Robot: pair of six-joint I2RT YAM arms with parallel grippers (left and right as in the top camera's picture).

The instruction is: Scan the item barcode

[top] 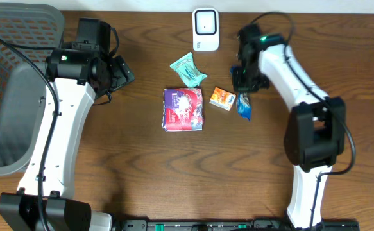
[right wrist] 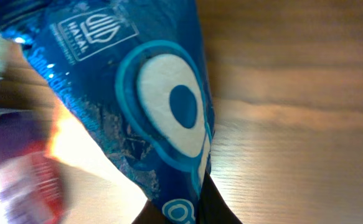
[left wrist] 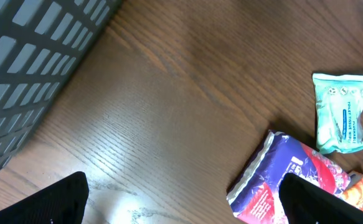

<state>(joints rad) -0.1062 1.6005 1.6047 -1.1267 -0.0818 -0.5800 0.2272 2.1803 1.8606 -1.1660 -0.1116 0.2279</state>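
— One item in grip; which?
— Blue packet (top: 244, 107), worktop right of centre; our right gripper (top: 242, 90) clamped on its end, we judge to face it to the far-edge scanner (top: 206, 29); left gripper (top: 121, 72) agape, empty.

Even light, blurry right-wrist view

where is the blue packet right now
In the overhead view, the blue packet lies right of centre, beside the orange box, pinched by the right end effector.

My left arm (top: 61, 135) and right arm (top: 296, 74) show me white shells, black joints, thin black cables (top: 273, 13) and a green light (top: 262, 39) each.
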